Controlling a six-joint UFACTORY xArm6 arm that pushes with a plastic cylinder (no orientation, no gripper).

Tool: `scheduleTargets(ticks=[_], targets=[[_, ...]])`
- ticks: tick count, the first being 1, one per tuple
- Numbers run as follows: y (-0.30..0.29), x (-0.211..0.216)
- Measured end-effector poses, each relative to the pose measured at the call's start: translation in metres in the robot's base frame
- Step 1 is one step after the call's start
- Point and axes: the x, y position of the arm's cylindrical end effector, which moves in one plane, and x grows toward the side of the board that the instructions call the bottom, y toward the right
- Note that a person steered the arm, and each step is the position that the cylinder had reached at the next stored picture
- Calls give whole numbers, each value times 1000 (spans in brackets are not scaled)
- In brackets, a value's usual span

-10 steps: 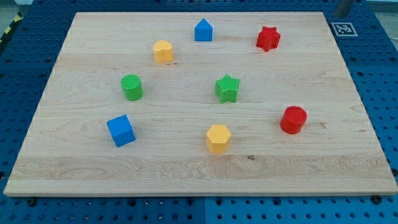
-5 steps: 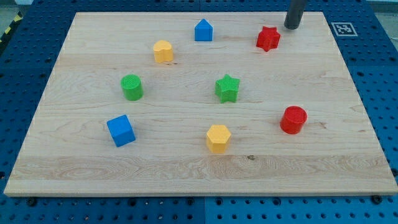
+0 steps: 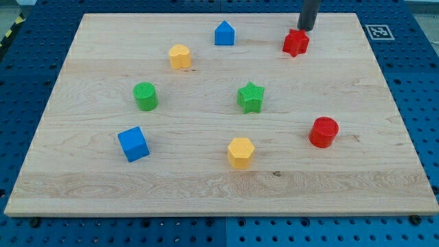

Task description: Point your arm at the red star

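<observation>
1. Now my tip (image 3: 306,29) sits near the view's top edge of the wooden board (image 3: 206,185), rod coming down from the view's top.
2. Tool state: a plain straight rod, nothing to spread or press together, and it carries nothing.
3. The red star (image 3: 295,42) lies just below my tip and slightly to the view's left; they look touching or nearly so, contact cannot be confirmed.
4. The blue house-shaped block (image 3: 224,33) is well to the view's left of my tip, at about the same height.
5. The yellow block (image 3: 180,56) is farther left and a bit lower.
6. The green star (image 3: 251,97) is below my tip, toward the view's left.
7. The green cylinder (image 3: 145,96) is far to the lower left.
8. The red cylinder (image 3: 323,132) is well below my tip, slightly right.
9. The second yellow block (image 3: 241,151) and the blue cube (image 3: 133,144) are farthest, toward the view's bottom left.
</observation>
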Motion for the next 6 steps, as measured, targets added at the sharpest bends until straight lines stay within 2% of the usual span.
scheduleTargets(ticks=[6], targets=[[-47,0]])
